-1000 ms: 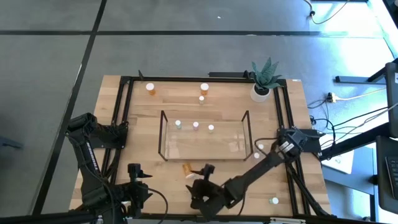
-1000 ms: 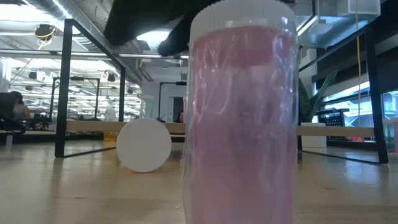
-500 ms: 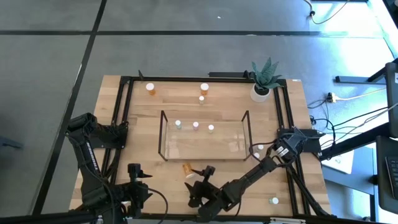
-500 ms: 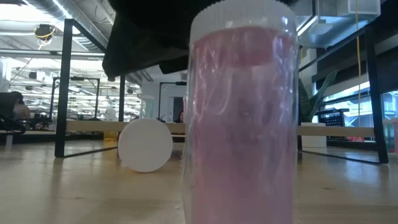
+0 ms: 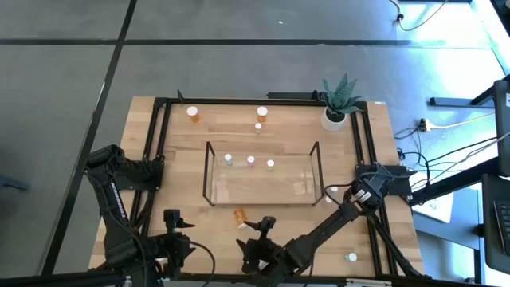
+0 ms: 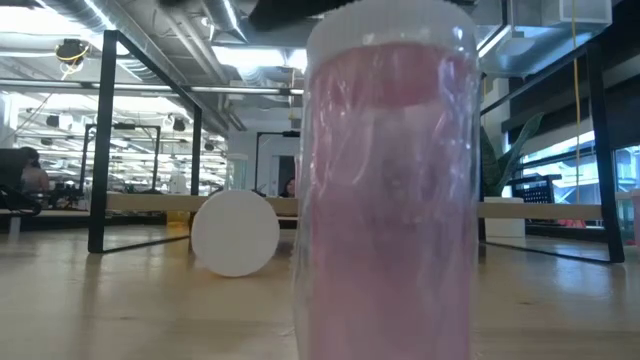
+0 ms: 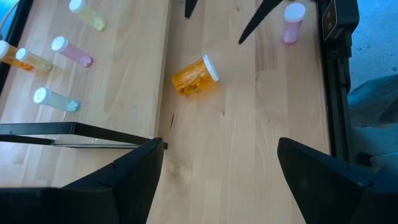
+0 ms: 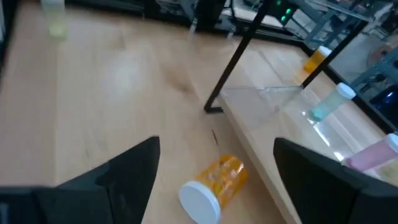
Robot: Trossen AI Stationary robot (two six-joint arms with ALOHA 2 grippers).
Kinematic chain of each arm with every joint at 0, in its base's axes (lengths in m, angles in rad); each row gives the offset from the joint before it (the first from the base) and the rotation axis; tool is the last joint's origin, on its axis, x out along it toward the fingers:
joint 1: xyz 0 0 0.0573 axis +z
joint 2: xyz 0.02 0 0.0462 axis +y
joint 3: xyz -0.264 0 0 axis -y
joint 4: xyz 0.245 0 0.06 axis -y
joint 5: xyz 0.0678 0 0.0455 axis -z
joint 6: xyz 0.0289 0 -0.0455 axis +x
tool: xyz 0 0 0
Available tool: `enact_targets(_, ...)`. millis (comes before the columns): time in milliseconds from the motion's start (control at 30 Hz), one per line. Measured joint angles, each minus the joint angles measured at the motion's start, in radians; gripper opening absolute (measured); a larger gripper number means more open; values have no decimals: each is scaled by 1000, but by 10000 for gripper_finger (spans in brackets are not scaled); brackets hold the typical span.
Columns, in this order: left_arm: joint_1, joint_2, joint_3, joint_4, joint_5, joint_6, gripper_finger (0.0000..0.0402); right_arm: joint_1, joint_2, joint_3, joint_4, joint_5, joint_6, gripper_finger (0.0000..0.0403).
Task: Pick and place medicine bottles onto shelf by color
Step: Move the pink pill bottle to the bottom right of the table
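Right arm stretched low from its base at the right edge of the worktop (image 5: pixel 199 131), slanting toward the near edge, forearm nearly flat. Right gripper (image 5: pixel 256 239) near the front centre, jaws spread wide, nothing between them; both dark fingers (image 8: pixel 118 171) seen splayed in its own wrist view. Left arm folded back at the left side, elbow out past the worktop's edge. Left gripper (image 5: pixel 171 226) parked at the near left corner, jaws likewise wide apart and empty, fingers (image 7: pixel 124 177) framing bare wood. No contact with anything by either gripper.
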Motion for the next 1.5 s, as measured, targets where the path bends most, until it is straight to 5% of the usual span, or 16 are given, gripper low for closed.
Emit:
enact_targets(433,0,0,0,0,0,0,309,94,-1,63,-164,32,121,314)
enact_targets(933,0,0,0,0,0,0,309,142,-1,107,-275,-414,116,314)
enact_targets(1500,0,0,0,0,0,0,309,90,2,80,-251,-480,91,314)
